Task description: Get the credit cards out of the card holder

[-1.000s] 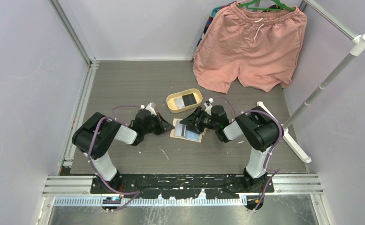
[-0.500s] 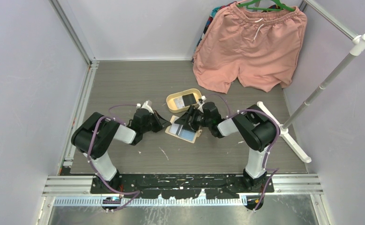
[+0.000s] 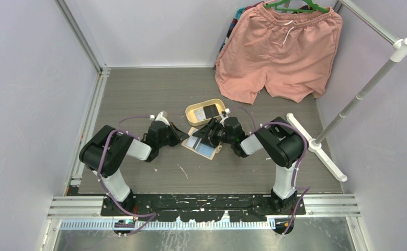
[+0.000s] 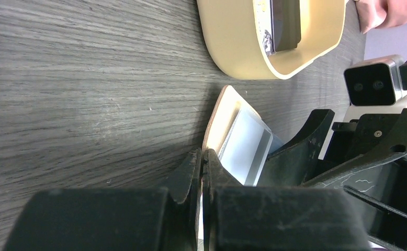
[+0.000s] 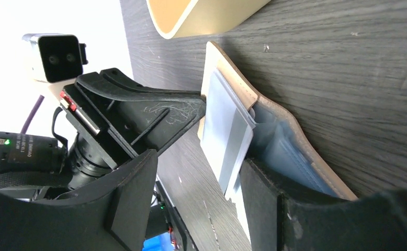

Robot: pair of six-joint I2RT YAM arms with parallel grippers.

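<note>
While your left hand, closed tight, touches the edge of the open card holder on the surface beside the tray, your right hand stands wide around a protruding pale card. Closing skewed could pinch the pocket too, dragging the holder.

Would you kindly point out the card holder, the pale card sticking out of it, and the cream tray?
card holder [image 5: 238, 86], right wrist view, tan leather flap edge.
pale card [image 5: 225, 135], right wrist view, middle of its face.
cream tray [image 4: 232, 46], left wrist view, outer side wall.
</note>
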